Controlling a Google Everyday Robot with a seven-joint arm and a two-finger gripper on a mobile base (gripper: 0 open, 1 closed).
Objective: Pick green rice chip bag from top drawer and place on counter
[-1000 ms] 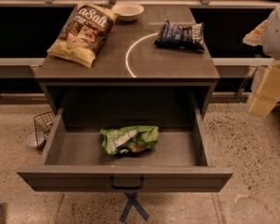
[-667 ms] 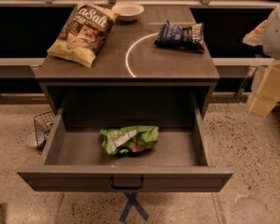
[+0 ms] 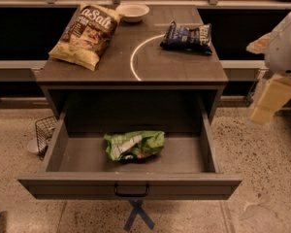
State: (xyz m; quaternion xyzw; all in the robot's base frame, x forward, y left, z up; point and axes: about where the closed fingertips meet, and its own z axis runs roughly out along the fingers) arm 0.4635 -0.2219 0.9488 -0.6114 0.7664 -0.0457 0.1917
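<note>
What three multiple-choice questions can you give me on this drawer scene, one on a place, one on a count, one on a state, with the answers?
1. Where is the green rice chip bag? A on a chair; B in a sink; C in the top drawer.
2. How many bags lie on the counter? A one; B two; C four.
3. How is the top drawer? A pulled open; B pushed shut; C taken out and turned over.

Answers:
1 C: it lies on the drawer's bottom, while the gripper is off to the right of the counter, apart from it.
2 B: only the tan chip bag and the dark blue bag.
3 A: its inside shows in front of the counter.
</note>
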